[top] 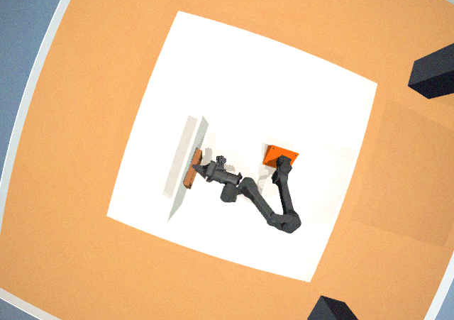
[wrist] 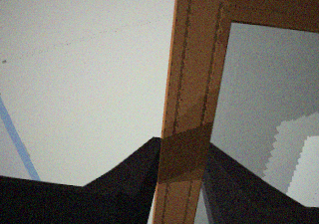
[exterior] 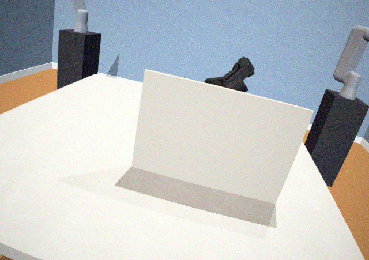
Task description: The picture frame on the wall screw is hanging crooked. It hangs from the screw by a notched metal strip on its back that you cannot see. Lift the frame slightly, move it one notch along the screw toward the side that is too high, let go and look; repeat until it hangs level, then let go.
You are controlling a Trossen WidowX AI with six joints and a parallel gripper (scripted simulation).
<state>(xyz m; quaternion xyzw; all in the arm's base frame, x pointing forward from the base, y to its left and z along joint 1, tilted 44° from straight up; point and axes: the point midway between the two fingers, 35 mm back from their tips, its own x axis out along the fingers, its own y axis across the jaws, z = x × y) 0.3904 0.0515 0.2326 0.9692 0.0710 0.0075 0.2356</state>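
Note:
The brown wooden picture frame (top: 197, 156) (wrist: 201, 50) is against the front of the upright pale board (top: 202, 132) (exterior: 220, 132) (wrist: 90, 85). My gripper (top: 194, 166) (wrist: 184, 146) is shut on one bar of the frame, with a dark finger on each side of it. In the wrist view the bar runs nearly upright, leaning a little to the right at its top, and the grey picture area is right of it. The exterior camera sees only the board's back, which hides the frame. The screw and notched strip are hidden, and I cannot tell how level the frame is.
The board stands on the white table (top: 256, 71) (exterior: 59, 132). My arm's base is on an orange plate (top: 272, 157). The arm's dark upper part (exterior: 244, 68) shows above the board. Dark pedestals (top: 433, 71) (exterior: 70, 57) stand beyond the table.

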